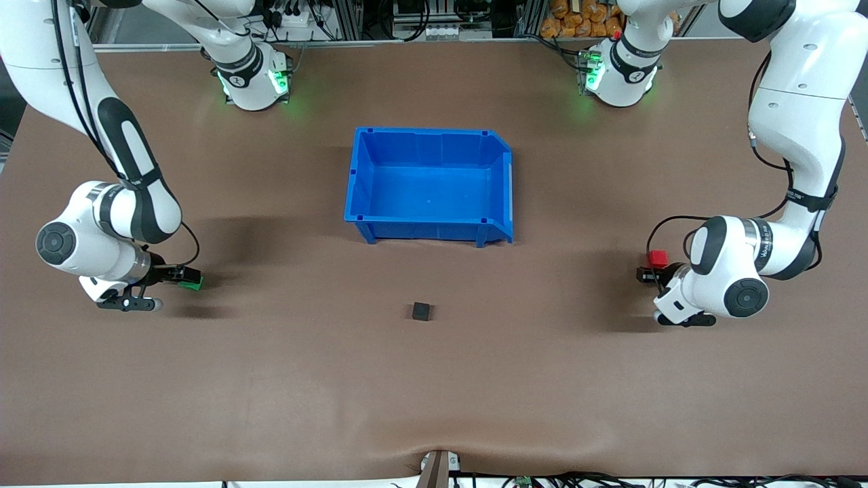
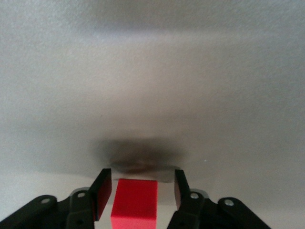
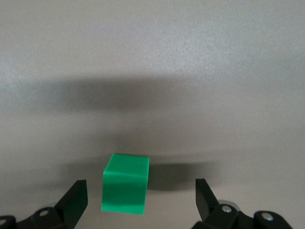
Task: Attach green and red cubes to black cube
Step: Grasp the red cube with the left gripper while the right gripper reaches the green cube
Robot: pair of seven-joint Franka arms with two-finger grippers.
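Left hand [image 2: 138,191]: mine, low at the left arm's end of the surface [image 1: 434,379], fingers [image 2: 101,193] partly closed around the red cube [image 2: 135,202], a thin gap showing on each side, so no firm hold.
Right hand [image 3: 142,200]: mine, low at the right arm's end, fingers [image 3: 76,199] spread wide, gripping nothing.
Green cube [image 3: 125,182]: on the surface between my right fingers, touching neither.
Black cube [image 1: 421,311]: alone mid-surface, nearer the front camera than the blue bin [image 1: 430,230], well apart from both hands.
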